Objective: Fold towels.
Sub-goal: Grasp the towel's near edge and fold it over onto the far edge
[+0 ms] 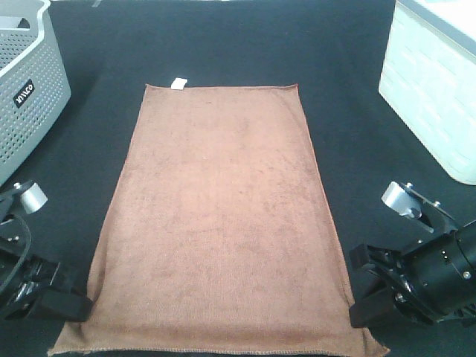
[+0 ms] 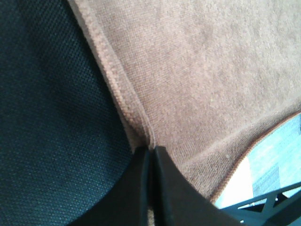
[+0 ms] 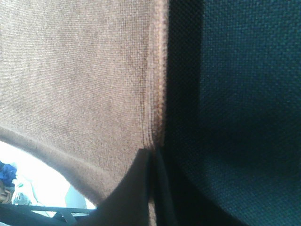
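A rust-brown towel (image 1: 219,216) lies spread flat on the black table, long side running away from me, its small white tag (image 1: 178,83) on the far short edge. My left gripper (image 1: 83,306) sits at the towel's near left side edge, shut on the stitched hem (image 2: 120,94). My right gripper (image 1: 355,309) sits at the near right side edge, shut on that hem (image 3: 155,94). In both wrist views the black fingers (image 2: 162,183) (image 3: 136,188) meet tightly with the towel's edge pinched between them.
A grey perforated basket (image 1: 26,89) stands at the far left. A white woven-look bin (image 1: 435,97) stands at the far right. The black table cloth (image 1: 349,59) surrounds the towel on all sides.
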